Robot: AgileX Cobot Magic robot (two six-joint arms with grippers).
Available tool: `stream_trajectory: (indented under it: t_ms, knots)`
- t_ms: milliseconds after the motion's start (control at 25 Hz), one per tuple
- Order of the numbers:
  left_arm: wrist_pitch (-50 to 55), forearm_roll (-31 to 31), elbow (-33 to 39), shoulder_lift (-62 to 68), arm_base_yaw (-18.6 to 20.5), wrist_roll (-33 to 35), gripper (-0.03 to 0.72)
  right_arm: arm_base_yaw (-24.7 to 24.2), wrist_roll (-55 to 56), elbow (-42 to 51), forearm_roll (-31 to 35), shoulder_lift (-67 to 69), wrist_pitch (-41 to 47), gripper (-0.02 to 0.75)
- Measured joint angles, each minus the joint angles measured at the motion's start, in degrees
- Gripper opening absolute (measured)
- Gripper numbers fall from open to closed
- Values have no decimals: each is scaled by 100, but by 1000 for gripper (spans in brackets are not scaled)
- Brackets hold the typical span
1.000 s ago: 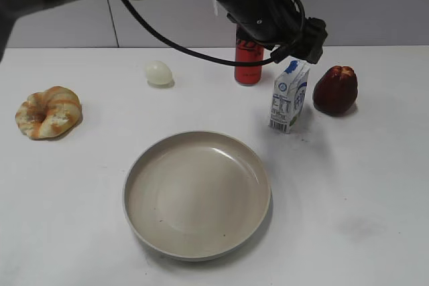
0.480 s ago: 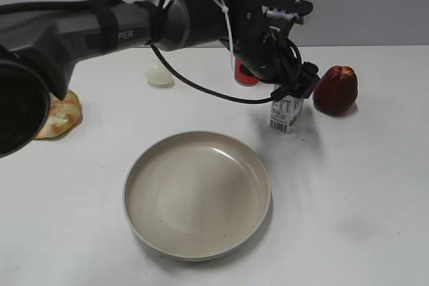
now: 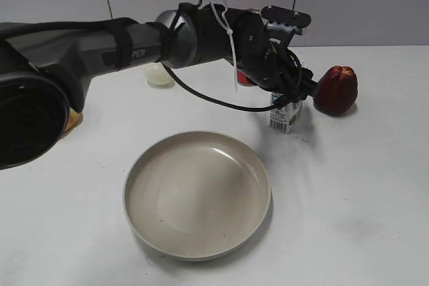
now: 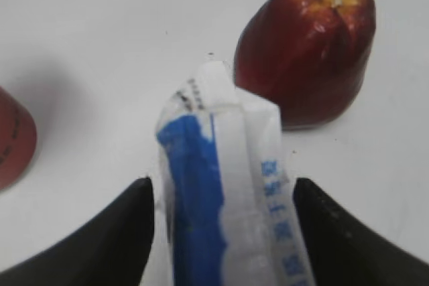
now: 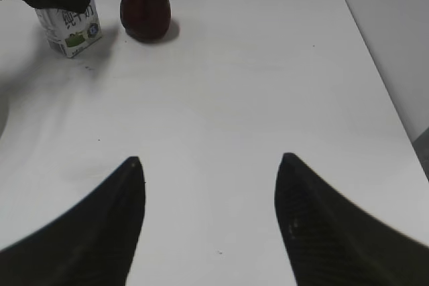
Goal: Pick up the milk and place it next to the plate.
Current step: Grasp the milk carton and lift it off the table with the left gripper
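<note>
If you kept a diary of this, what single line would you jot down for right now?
phase: reaching | left pincer: open, straddling milk, not closed | milk: upright on table | right pincer: open, idle | plate: empty

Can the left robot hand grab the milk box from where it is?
Probably yes. The left gripper is open with one finger on each side of the milk, and nothing else sits between them. The red fruit is close behind but not in the way.
</note>
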Motion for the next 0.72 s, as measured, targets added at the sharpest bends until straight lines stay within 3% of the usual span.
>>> stream_trajectory:
  t_ms: [400,720]
  knots:
    - [55,176,0,0,-5,-11,318,0,0,0,0,0,0,466]
    - [168,202,0,-36,-6,-11,302,0,0,0,0,0,0,466]
